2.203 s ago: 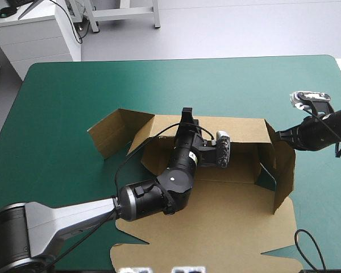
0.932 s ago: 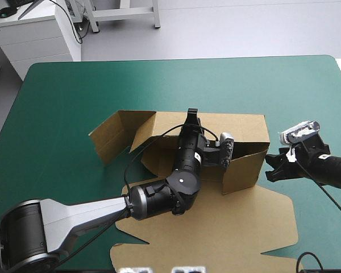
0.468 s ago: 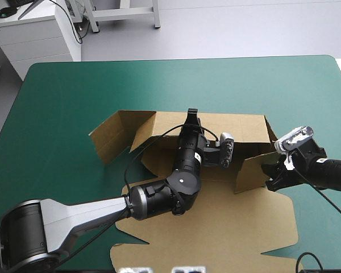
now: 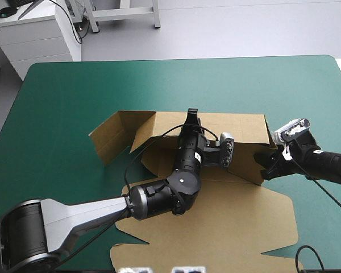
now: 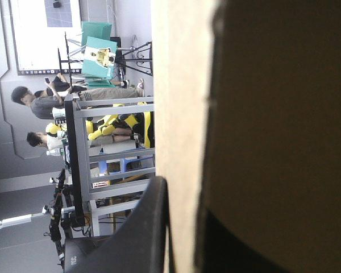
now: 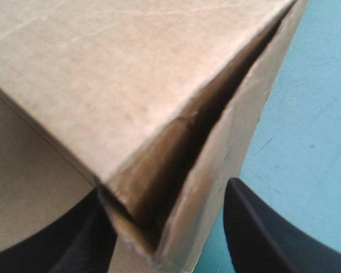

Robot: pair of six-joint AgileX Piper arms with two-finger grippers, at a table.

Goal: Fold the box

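The brown box (image 4: 216,227) lies in the table's middle with its lid flat toward the near edge. Its back wall (image 4: 233,122) stands raised, and a left flap (image 4: 111,133) splays outward. My left gripper (image 4: 191,115) is shut on the back wall's top edge. In the left wrist view the board edge (image 5: 179,114) runs between its black fingers (image 5: 142,233). My right gripper (image 4: 265,164) is open at the right side wall (image 4: 251,165), which is folded inward. In the right wrist view that doubled corner (image 6: 131,85) stands between the spread gripper (image 6: 165,244).
Bare teal-green cover (image 4: 159,85) stretches from the back wall to the far edge and lies beside the right gripper (image 6: 307,114). A white cabinet (image 4: 40,28) stands beyond the table's far left corner.
The right gripper came in from the table's right side, and the right side wall swung inward against the box. It has since shifted slightly toward the far edge. The left gripper kept its hold.
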